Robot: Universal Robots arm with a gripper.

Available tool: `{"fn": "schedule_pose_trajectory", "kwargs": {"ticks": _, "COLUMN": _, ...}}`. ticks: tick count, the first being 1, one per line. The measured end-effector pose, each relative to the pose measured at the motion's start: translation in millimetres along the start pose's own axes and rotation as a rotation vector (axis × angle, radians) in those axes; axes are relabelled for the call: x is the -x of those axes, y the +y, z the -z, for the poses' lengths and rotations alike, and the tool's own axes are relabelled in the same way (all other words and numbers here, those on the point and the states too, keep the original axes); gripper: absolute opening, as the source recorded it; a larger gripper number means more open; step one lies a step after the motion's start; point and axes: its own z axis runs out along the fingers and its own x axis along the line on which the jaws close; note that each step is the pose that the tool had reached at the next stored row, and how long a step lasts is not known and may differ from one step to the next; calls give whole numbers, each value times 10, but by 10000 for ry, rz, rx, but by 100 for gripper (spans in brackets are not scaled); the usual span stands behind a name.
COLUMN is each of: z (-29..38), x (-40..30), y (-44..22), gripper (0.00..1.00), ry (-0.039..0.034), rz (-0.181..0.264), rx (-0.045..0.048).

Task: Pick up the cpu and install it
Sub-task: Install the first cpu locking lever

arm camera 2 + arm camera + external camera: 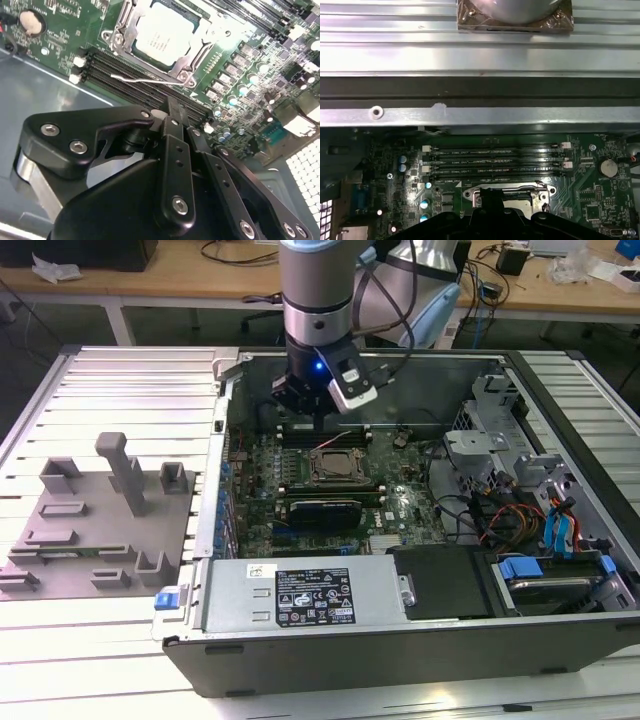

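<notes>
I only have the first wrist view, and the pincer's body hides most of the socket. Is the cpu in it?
Observer: Yes. In the second wrist view the cpu lies flat inside the socket, silver top up.
Operator: Where is the pincer relative to it?
Observer: In the second wrist view the pincer hangs over the memory slots beside the socket, not over the cpu.
Operator: And where is the grey tray?
Observer: In the exterior view the grey tray lies outside the computer case, on the exterior view's left, with its blocks and posts.
</notes>
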Motion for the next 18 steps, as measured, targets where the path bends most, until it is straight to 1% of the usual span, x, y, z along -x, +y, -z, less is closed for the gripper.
{"fn": "schedule_pose_trajectory", "kwargs": {"ticks": 3, "z": -26, "x": -1, "y": -4, "gripper": 11, "ry": -65, "rz": -372, "rx": -37}}
{"fn": "schedule_pose_trajectory", "kwargs": {"ticks": 4, "z": -43, "x": -3, "y": -7, "gripper": 11, "ry": -100, "rz": -584, "rx": -53}}
{"fn": "schedule_pose_trajectory", "kwargs": {"ticks": 7, "z": -90, "x": 0, "y": -14, "gripper": 11, "ry": -138, "rz": -829, "rx": -69}}
{"fn": "schedule_pose_trajectory", "kwargs": {"ticks": 10, "z": -143, "x": 39, "y": -20, "gripper": 11, "ry": -158, "rz": -952, "rx": -76}}
{"fn": "schedule_pose_trajectory", "kwargs": {"ticks": 12, "z": -175, "x": 95, "y": -23, "gripper": 11, "ry": -165, "rz": -1009, "rx": -84}}
{"fn": "schedule_pose_trajectory", "kwargs": {"ticks": 14, "z": -192, "x": 134, "y": -21, "gripper": 11, "ry": -173, "rz": -1052, "rx": -85}}
{"fn": "schedule_pose_trajectory", "kwargs": {"ticks": 18, "z": -224, "x": 147, "y": 21, "gripper": 11, "ry": -178, "rz": -1085, "rx": -86}}
